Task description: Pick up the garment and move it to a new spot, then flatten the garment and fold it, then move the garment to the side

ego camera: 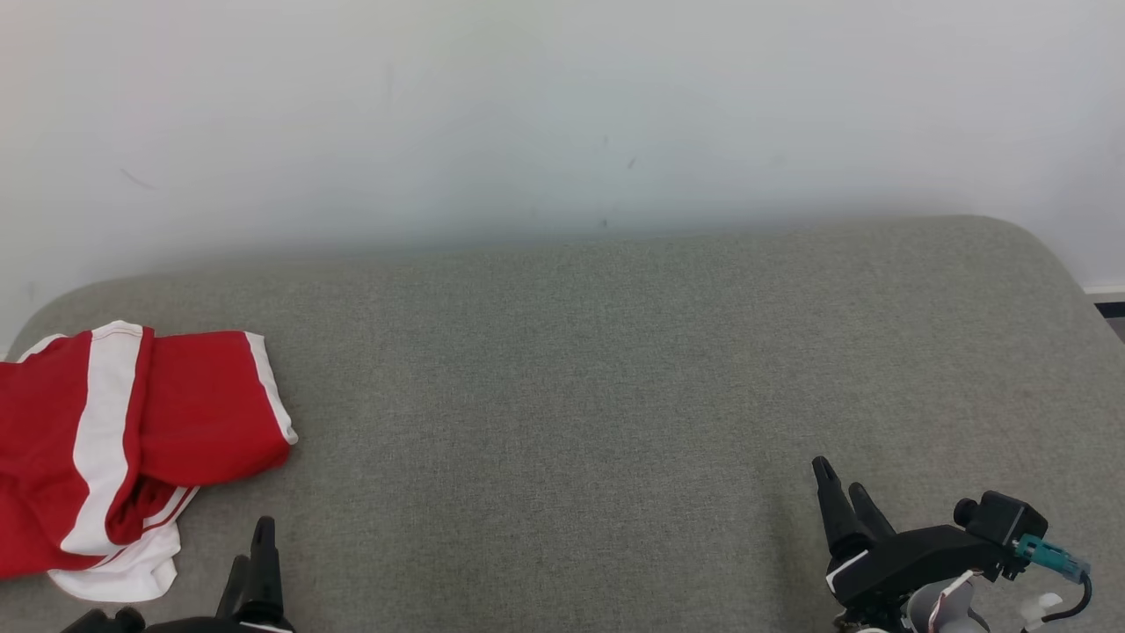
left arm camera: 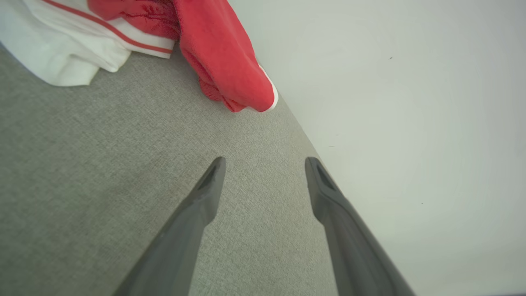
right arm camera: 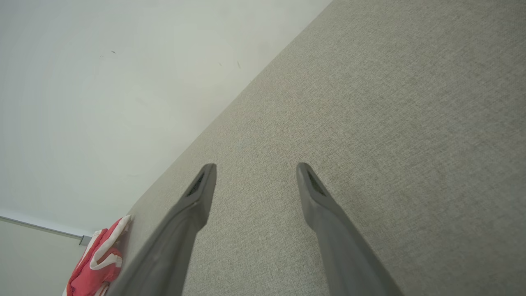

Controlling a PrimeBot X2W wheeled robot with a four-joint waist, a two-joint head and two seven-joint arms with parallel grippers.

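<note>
A red garment [ego camera: 105,440] with white stripes lies crumpled at the far left of the grey padded surface [ego camera: 571,369]. In the left wrist view the garment [left arm camera: 218,49] is at the top, well beyond the fingertips. From the right wrist the garment [right arm camera: 96,259] is a small heap at the lower left. My left gripper [ego camera: 250,554] sits low at the bottom left, just right of the garment, and its own view shows the left gripper [left arm camera: 265,164] open with nothing between the fingers. My right gripper [ego camera: 839,483] rests at the lower right; up close, the right gripper [right arm camera: 254,170] is open and empty.
A pale wall [ego camera: 562,114] rises behind the surface's far edge. The surface rounds off at its right corner [ego camera: 1046,255], with a dark strip of floor [ego camera: 1109,309] beyond it.
</note>
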